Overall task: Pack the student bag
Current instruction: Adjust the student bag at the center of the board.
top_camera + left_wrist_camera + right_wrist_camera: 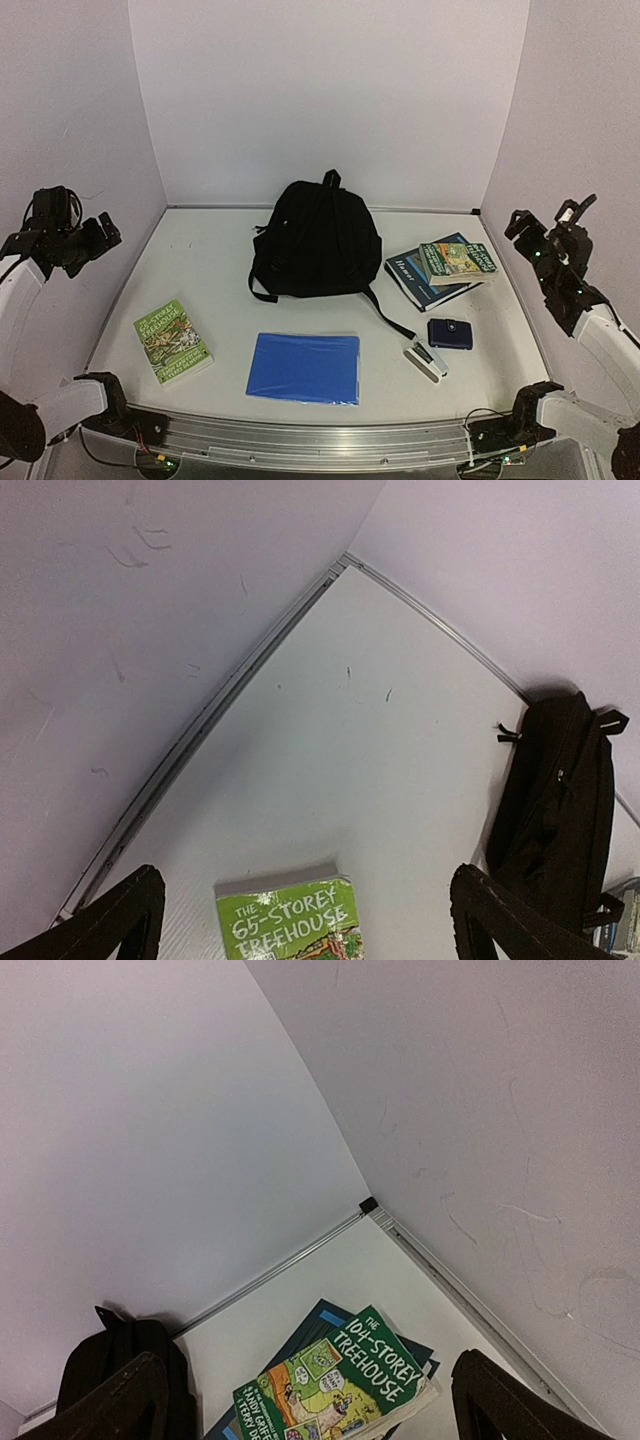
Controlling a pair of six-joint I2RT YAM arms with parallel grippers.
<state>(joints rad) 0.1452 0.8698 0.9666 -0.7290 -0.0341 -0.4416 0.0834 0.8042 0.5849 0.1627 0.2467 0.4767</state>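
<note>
Centre of the top view: bag (318, 240) lies flat on the table (220, 300), loop handle (330, 178) toward the back wall. One strap (388, 312) trails off to the lower right. No grey lining shows and the zip can't be read, so it is probably shut.

Left gripper (305, 880) and right gripper (308, 1360) are both spread wide and carry nothing. Both arms are raised at the side edges of the frame, well apart from everything.

Loose items, none in the bag:
- green book (172, 342), lower left
- blue folder (304, 367), just below the bag
- book stack (445, 268), right of the bag
- dark case (450, 333) and small white item (426, 361), lower right, near the strap end

Judgement: packing hasn't started, so the step in hand is getting the bag open.

- One gripper should pin the fabric or the handle while the other works the zip. Soft fabric will likely drag across the table if it isn't held.
- The mouth needs holding wide before the first book goes in. Flat items should go first, with the spine leading.
- Clear the trailing strap first. It could snag the case on any bag move.
</note>
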